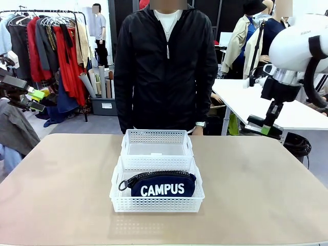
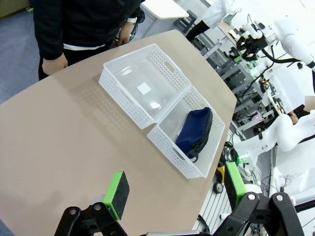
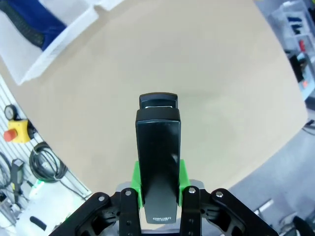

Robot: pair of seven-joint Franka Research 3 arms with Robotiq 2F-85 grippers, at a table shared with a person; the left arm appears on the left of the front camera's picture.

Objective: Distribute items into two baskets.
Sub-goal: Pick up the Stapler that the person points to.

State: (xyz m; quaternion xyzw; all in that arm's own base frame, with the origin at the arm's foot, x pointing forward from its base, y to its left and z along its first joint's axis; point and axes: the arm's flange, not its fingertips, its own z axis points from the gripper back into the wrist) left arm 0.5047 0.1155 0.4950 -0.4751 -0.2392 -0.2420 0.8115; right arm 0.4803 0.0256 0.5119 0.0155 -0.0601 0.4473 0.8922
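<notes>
The broad beige table (image 1: 61, 195) carries everything, with a person in a black zip jacket (image 1: 164, 66) standing at its far edge, arms down, apparently just watching. In the middle of the table two matching white perforated plastic baskets sit end to end and touching: the far basket (image 1: 156, 137) shows nothing inside but a small white label, while the near basket (image 1: 117, 200) already holds the navy soft zip pouch with white "CAMPUS" lettering (image 1: 163, 185), lying on its side with the zipper pull hanging toward the left. That likely leaves the far basket waiting for the second item. The robot's right hand (image 3: 157, 184) is raised well above the table's right side, its green pads (image 3: 136, 179) clamped together on the small black desk stapler (image 3: 157, 147) — gripped at one end so the body juts out lengthwise, probably to let it drop cleanly into a basket. The left hand (image 2: 172, 189) is held up at the far left, by the table's left edge, with its fingers wide apart and nothing between them — seemingly parked clear of the baskets.
</notes>
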